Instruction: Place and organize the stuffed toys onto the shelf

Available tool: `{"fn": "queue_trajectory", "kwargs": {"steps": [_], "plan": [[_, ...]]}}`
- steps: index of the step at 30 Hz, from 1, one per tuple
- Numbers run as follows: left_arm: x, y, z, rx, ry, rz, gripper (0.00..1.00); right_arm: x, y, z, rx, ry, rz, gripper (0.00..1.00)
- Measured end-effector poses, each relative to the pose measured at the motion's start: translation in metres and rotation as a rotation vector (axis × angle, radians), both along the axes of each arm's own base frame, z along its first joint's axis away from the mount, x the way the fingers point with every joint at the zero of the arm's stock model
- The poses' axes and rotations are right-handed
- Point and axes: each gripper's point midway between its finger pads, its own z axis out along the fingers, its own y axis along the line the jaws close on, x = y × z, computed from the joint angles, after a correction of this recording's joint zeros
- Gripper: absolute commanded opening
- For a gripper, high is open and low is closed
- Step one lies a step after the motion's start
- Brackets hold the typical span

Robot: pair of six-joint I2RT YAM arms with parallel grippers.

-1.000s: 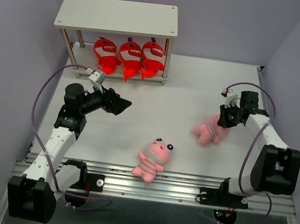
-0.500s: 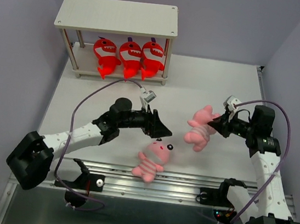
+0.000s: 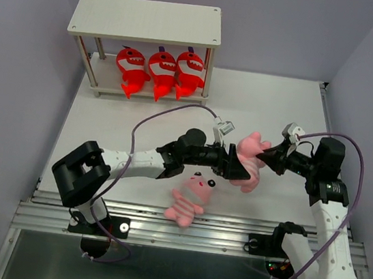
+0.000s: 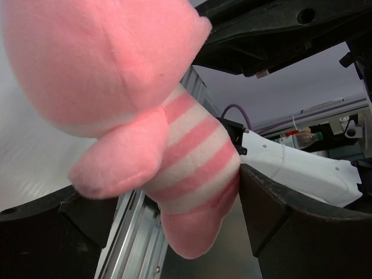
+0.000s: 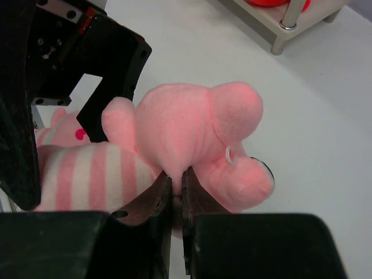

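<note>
We see the right gripper jaws pinching the pink toy over the table. The left gripper jaws gape around its belly. A second pink toy lies at seven o'clock, the shelf at eleven.

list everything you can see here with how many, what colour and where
shark toys: 3, red, side by side on the shelf's lower board
shelf: 1, whitish, two boards, far left of the table
held striped toy: 1, pink, off the table between the two grippers
lying striped toy: 1, pink, on the table near the front rail
table: 1, white, under everything
rail: 1, silver metal, along the table's near edge
left gripper: 1, black, open, fingers either side of the held striped toy
right gripper: 1, black, pinched shut on the held striped toy
</note>
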Motion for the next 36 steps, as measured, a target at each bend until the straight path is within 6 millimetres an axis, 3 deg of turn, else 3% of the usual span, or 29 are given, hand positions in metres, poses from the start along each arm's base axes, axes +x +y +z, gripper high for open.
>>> {"fn": "queue_trajectory", "kwargs": {"steps": [2, 3, 5, 6, 10, 12, 15, 20, 25, 29, 36], "plan": [[-0.005, -0.009, -0.003, 0.003, 0.016, -0.017, 0.67, 0.000, 0.000, 0.001, 0.005, -0.004, -0.004, 0.01], [-0.007, -0.011, -0.003, 0.002, 0.017, -0.022, 0.52, 0.000, 0.000, 0.000, 0.007, -0.002, -0.006, 0.02], [-0.008, -0.014, -0.007, 0.009, 0.029, -0.026, 0.34, 0.000, 0.000, -0.001, 0.009, 0.006, -0.014, 0.04], [-0.008, -0.015, -0.009, 0.012, 0.032, -0.025, 0.17, 0.001, -0.001, -0.001, 0.010, 0.007, -0.017, 0.07], [-0.004, -0.014, -0.013, 0.026, 0.026, -0.010, 0.00, 0.000, -0.001, 0.000, 0.014, 0.009, -0.028, 0.15], [-0.003, -0.013, -0.017, 0.043, 0.012, -0.002, 0.00, 0.000, -0.001, 0.000, 0.017, 0.012, -0.031, 0.19], [0.003, -0.010, -0.027, 0.089, -0.026, 0.018, 0.00, -0.001, -0.002, 0.000, 0.021, 0.023, -0.041, 0.35], [0.012, 0.001, -0.043, 0.217, -0.125, 0.061, 0.00, -0.002, -0.002, 0.000, 0.028, 0.056, -0.055, 0.52], [0.030, 0.020, -0.045, 0.358, -0.279, 0.152, 0.00, -0.006, 0.002, 0.028, 0.067, 0.081, -0.050, 0.65], [0.044, 0.033, -0.036, 0.454, -0.423, 0.242, 0.00, -0.006, 0.005, 0.053, 0.111, 0.119, -0.042, 0.73], [0.040, 0.039, -0.029, 0.599, -0.665, 0.297, 0.00, 0.004, 0.009, 0.058, 0.187, 0.353, -0.053, 0.74]]}}
